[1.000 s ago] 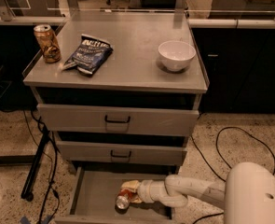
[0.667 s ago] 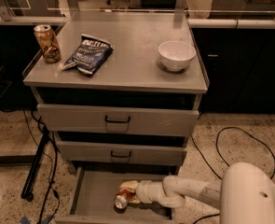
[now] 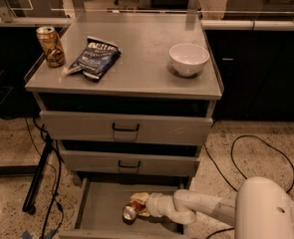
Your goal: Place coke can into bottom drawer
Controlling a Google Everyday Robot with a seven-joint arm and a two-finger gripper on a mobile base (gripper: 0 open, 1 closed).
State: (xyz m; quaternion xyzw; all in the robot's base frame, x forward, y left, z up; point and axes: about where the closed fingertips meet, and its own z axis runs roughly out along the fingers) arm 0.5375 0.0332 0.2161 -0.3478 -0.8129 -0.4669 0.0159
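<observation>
The gripper [image 3: 138, 204] is low in the middle of the frame, inside the open bottom drawer [image 3: 99, 208]; its fingers are closed around the coke can [image 3: 131, 211]; the can is tilted, silver end facing the lower left, just above the drawer floor.

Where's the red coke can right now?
In the camera view, the coke can is inside the open bottom drawer, near its middle, at the tip of the gripper reaching in from the picture's right.

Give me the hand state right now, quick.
Hand: low inside the bottom drawer, closed around the coke can.
</observation>
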